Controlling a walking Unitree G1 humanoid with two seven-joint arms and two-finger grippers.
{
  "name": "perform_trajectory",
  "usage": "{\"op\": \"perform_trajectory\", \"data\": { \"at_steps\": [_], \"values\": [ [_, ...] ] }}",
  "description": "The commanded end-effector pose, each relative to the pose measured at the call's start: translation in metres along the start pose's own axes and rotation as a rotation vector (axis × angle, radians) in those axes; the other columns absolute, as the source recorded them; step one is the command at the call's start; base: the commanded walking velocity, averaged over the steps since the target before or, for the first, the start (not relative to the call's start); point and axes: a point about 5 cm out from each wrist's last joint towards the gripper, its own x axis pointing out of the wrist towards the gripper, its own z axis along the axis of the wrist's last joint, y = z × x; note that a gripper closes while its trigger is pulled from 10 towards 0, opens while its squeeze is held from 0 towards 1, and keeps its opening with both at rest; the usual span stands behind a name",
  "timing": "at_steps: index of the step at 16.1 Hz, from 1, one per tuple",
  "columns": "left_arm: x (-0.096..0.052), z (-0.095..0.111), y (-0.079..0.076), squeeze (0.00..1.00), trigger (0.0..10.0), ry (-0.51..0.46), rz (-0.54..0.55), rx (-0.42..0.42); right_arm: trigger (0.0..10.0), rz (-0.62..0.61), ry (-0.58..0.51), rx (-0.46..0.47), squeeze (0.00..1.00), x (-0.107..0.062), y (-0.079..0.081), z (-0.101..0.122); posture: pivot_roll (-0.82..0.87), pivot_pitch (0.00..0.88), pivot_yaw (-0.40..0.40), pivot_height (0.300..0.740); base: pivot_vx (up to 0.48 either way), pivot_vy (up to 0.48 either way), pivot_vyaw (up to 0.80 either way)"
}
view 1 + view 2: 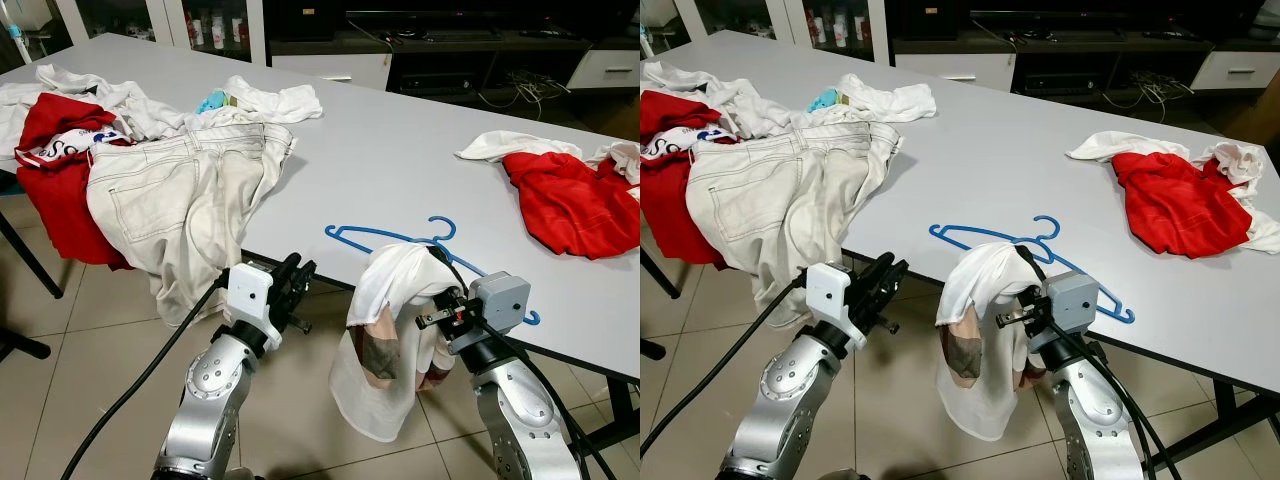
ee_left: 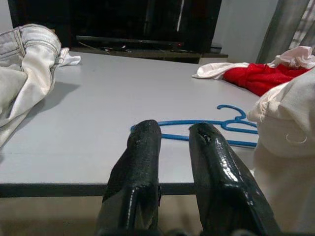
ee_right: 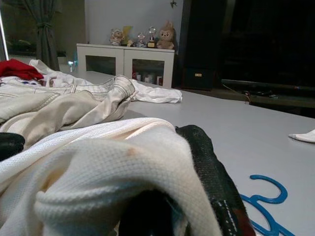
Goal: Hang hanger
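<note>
left eye view: right end effector point(image 1: 432, 300) grips a white garment point(image 1: 385, 340) at the bench point(image 1: 400, 150) edge, blue hanger point(image 1: 420, 245) lying flat just behind it.
the right end effector's black fingers are closed on the white garment, which drapes over them and hangs down below the bench edge toward the tiled floor point(image 1: 90, 330); a darker patterned patch shows on the hanging cloth. the blue hanger lies on the bench near its front edge, hook pointing away from the robot, partly hidden by the held cloth. the left end effector point(image 2: 172, 142) hovers at the bench edge to the left of the hanger, its two fingers a narrow gap apart and holding nothing. pale jeans point(image 1: 190, 190) spill over the bench's left front edge beside a red cloth point(image 1: 55, 170) and white laundry. another red garment point(image 1: 575, 200) lies far right.
</note>
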Motion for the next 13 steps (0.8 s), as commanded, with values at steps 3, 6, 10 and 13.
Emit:
{"op": "perform_trajectory", "data": {
  "at_steps": [3, 6, 10, 13],
  "values": [
    [0.0009, 0.0009, -0.002, 0.0, 10.0, -0.002, -0.009, 0.003, 10.0, 0.005, -0.032, -0.01, 0.0, 0.0042, -0.0017, 0.0058, -0.05, 0.0, -0.028, 0.74, 0.0, 0.0, 0.0],
    [0.0013, 0.0006, -0.0011, 0.0, 10.0, 0.004, -0.005, 0.011, 10.0, 0.006, -0.035, -0.015, 0.0, 0.006, -0.0025, 0.0061, -0.04, 0.0, -0.028, 0.74, 0.0, 0.0, 0.0],
    [0.0013, 0.0007, 0.0, 0.0, 10.0, 0.004, 0.004, 0.009, 10.0, 0.007, -0.037, -0.014, 0.0, 0.0071, -0.0024, 0.006, -0.04, 0.0, -0.031, 0.74, 0.0, 0.0, 0.0],
    [0.0017, 0.0014, 0.0001, 0.0, 10.0, -0.002, 0.005, 0.005, 10.0, 0.009, -0.04, -0.017, 0.0, 0.0083, -0.0021, 0.0068, -0.04, 0.0, -0.03, 0.74, 0.0, 0.0, 0.0]
  ]
}}
